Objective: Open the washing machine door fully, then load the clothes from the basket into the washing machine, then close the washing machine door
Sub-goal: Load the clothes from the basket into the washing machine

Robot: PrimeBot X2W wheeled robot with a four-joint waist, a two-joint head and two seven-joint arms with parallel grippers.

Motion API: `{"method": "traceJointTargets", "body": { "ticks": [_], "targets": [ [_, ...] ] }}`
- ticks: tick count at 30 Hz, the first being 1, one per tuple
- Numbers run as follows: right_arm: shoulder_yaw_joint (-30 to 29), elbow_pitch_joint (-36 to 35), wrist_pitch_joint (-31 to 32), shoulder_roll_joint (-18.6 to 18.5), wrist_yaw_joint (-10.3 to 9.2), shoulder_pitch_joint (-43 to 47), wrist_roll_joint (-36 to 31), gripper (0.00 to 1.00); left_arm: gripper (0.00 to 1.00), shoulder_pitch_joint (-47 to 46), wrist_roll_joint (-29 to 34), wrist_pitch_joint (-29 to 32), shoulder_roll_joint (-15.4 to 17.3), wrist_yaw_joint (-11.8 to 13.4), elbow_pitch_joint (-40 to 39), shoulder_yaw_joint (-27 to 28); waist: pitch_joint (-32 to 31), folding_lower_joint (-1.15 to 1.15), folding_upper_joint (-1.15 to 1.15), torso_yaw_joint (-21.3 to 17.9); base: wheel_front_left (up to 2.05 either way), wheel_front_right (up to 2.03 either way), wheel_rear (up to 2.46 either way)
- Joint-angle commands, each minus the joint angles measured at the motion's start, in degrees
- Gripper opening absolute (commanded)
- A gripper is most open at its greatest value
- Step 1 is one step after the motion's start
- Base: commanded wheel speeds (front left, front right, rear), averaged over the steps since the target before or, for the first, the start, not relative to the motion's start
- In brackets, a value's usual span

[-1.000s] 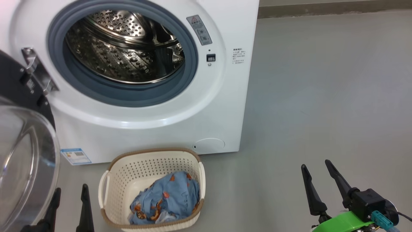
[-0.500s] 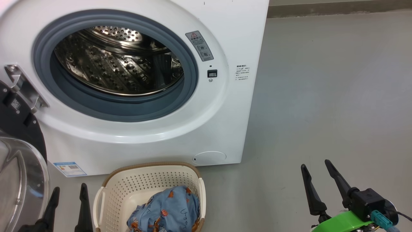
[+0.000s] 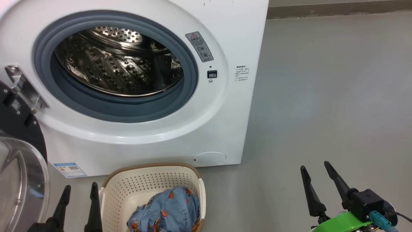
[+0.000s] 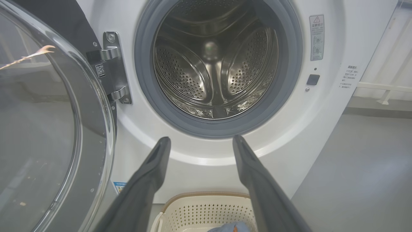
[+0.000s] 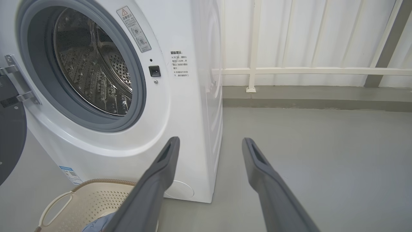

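With the washing machine door (image 3: 19, 180) open left of the basket (image 3: 154, 165) and the clothes (image 3: 167, 209) heaped inside it, bring your left gripper (image 3: 80, 186), fingers spread just left of the basket, over the heap and pinch deep, while your right gripper (image 3: 314, 165) hangs spread well right of it.

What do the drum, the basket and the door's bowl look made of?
Drum: bare metal, likely stainless steel; shiny, with punched holes and mirror-like reflections.
Basket: cream moulded plastic, matte, with regular perforations; its brown rim looks woven but is probably plastic too.
Door's bowl: clear and glossy, glass or hard plastic; see-through, with highlights.
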Motion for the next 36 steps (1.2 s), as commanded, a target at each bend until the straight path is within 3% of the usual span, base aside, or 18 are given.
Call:
{"method": "traceJointTargets", "body": {
  "ticks": [1, 36],
  "targets": [
    [1.52, -1.09, -0.27, -0.17, 0.09, -2.0, 0.72, 1.0, 1.0, -1.78, -0.35, -0.36, 0.8, -0.13, -1.76, 1.6, -0.05, 0.0, 0.0, 0.02, 0.0, 0.0, 0.0],
    [1.79, -0.06, -0.27, -0.17, 0.09, -1.3, 1.13, 1.0, 1.0, -1.08, -1.53, -0.36, 0.89, -0.14, -0.89, 0.25, -1.43, 0.0, 0.0, -0.24, 0.0, 0.0, 0.0]
  ]
}}
